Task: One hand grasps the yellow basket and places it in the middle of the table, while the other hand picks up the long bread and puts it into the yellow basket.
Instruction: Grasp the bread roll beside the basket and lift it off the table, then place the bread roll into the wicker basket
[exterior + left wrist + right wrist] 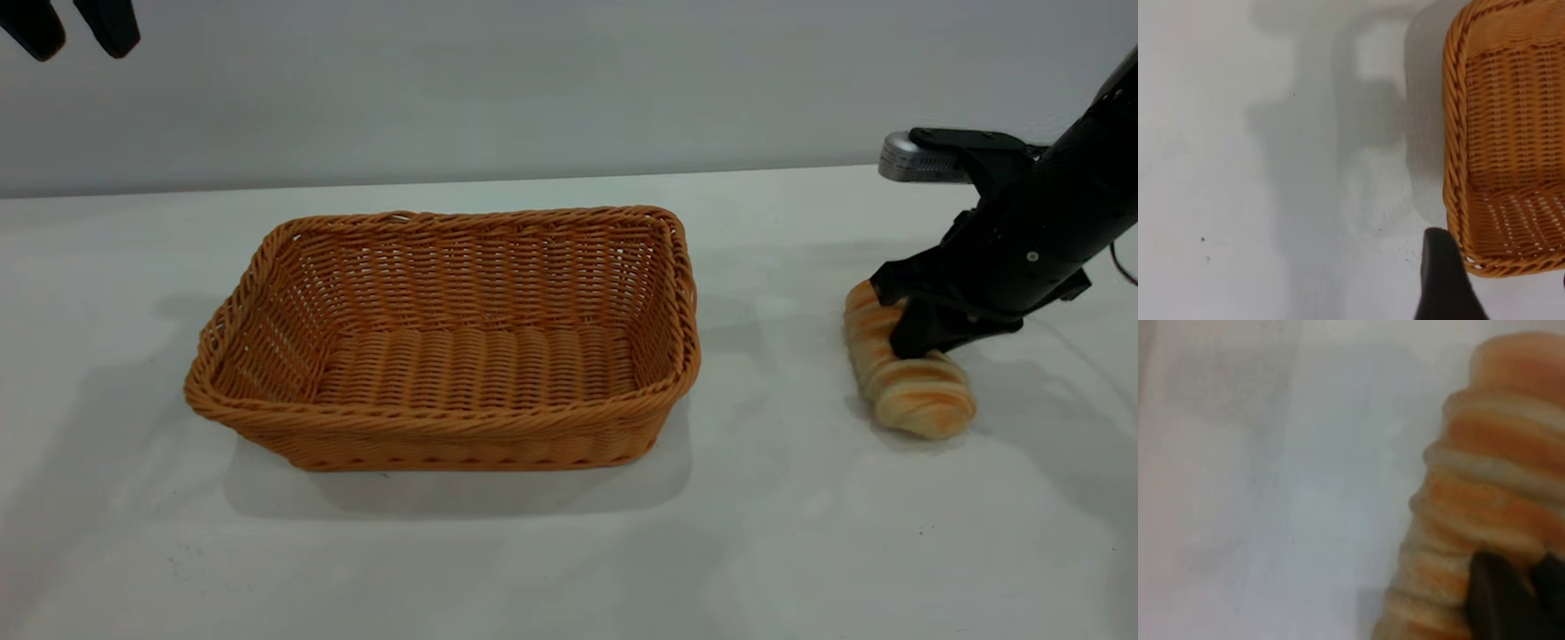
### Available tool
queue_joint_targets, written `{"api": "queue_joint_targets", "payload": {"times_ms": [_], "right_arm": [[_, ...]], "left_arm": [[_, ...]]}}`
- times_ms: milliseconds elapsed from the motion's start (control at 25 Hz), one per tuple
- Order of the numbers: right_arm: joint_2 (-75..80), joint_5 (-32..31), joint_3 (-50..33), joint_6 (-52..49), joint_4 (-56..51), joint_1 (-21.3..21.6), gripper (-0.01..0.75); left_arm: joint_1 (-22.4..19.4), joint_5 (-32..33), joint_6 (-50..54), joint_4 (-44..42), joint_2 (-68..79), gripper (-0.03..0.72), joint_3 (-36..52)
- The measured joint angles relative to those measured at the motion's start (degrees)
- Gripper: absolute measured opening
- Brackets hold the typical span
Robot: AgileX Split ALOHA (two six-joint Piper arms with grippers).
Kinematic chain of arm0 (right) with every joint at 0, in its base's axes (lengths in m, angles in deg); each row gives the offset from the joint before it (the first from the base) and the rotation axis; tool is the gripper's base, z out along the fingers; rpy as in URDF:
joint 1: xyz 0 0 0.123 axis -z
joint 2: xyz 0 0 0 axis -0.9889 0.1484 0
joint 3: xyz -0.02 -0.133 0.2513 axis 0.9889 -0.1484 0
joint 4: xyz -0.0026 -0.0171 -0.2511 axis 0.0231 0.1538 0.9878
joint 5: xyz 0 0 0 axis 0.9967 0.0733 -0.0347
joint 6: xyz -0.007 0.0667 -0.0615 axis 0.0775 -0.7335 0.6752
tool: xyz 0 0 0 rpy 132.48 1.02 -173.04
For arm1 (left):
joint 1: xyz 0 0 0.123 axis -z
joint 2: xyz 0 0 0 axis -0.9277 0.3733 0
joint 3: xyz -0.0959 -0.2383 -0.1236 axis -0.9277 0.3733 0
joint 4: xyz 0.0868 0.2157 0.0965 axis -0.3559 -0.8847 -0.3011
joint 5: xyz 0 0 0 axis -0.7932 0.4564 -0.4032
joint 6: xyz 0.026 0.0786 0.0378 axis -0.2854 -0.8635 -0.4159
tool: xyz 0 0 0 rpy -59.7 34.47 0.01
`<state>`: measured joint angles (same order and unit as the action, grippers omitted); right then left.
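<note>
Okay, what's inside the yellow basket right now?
Nothing: the yellow basket shows only its bare woven floor. The long bread lies outside on the table, under the right gripper.

No lettering, label, brand mark or number can be read anywhere here. The yellow basket [442, 342], the long bread [907, 382] and the table [800, 533] all carry plain, unmarked surfaces.

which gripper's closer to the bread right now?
Right. The right gripper is down on the bread, fingers straddling it; the left gripper hangs high, beyond the basket.
</note>
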<state>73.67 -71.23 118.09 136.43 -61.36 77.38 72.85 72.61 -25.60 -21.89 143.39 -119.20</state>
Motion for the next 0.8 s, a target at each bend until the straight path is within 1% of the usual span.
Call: {"api": "queue_joint_targets", "payload": {"times_ms": [120, 240, 320, 360, 440, 560, 640, 720, 800], "right_arm": [[-4.5, -0.7, 0.5, 0.0, 0.7, 0.0, 0.026], [-10.2, -6.7, 4.2, 0.0, -0.3, -0.7, 0.024], [-12.4, -12.4, 7.6, 0.3, -3.3, -2.9, 0.024], [-12.9, -14.7, 9.3, 1.0, -5.1, -4.8, 0.024], [-12.9, -17.8, 11.7, 4.5, -8.6, -9.9, 0.024], [-11.7, -17.8, 13.9, 10.3, -14.0, -17.6, 0.037], [-10.7, -15.9, 14.7, 13.1, -17.4, -21.2, 0.058], [-9.1, -13.3, 15.2, 15.6, -20.0, -23.6, 0.098], [-7.5, -12.0, 15.2, 17.5, -21.8, -24.3, 0.17]], "left_arm": [[0.0, 0.0, -0.1, 0.0, 0.0, 0.476, 0.0], [0.0, 0.1, -0.6, 0.0, 0.0, 0.476, 0.0], [0.0, 0.1, -0.7, 0.0, 0.0, 0.476, 0.0], [0.0, 0.1, -0.8, 0.0, 0.0, 0.476, 0.0], [0.0, 0.1, -1.1, 0.0, 0.0, 0.476, 0.0], [0.0, 0.1, -1.4, 0.0, 0.0, 0.476, 0.0], [0.0, 0.5, -1.4, 0.0, 0.0, 0.476, 0.0], [0.0, 0.9, -1.4, 0.0, 0.0, 0.476, 0.0], [0.0, 1.2, -1.4, 0.0, 0.0, 0.476, 0.0]]}}
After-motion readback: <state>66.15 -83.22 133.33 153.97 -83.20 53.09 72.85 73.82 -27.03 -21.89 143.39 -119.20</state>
